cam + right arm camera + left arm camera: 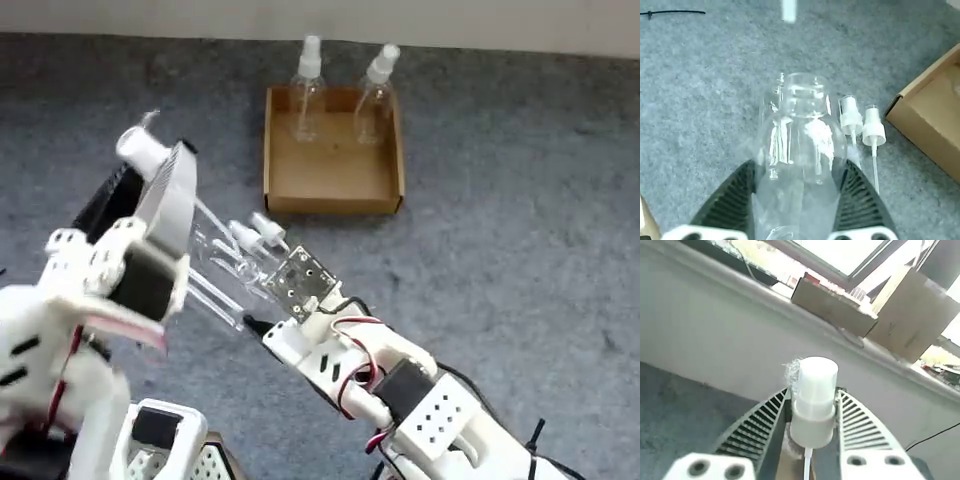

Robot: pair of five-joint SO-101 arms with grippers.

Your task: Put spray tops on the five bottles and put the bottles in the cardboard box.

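My left gripper point(812, 396) is shut on a white spray top point(813, 402), held up in the air with its tube hanging down; from above that spray top point(140, 148) sits at the left arm's tip. My right gripper point(797, 175) is shut on a clear open-necked bottle point(799, 135), held low over the carpet. In the high view the right gripper point(265, 282) and its bottle point(238, 262) are below and right of the left arm's tip. The cardboard box point(385, 195) at the back holds two upright capped bottles point(307, 95) point(375, 95).
Two loose spray tops point(850, 117) point(873, 131) lie on the grey carpet between the held bottle and the box corner point(932, 117). More clear bottles point(212, 298) lie beside the right gripper. Open carpet stretches to the right of the box.
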